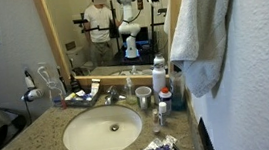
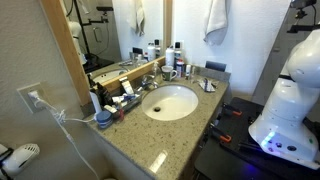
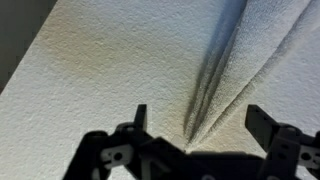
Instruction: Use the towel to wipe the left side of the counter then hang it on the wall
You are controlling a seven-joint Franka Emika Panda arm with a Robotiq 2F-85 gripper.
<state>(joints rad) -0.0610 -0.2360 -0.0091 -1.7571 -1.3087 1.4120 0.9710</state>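
Hanging towel (image 1: 202, 28), top edge cropped, against wall (image 1: 267, 71).

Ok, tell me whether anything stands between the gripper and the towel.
Nothing visible does. In the wrist view the open gripper faces the towel's edge and the wall, with only these ahead of the fingers. In an exterior view the towel hangs against the wall.
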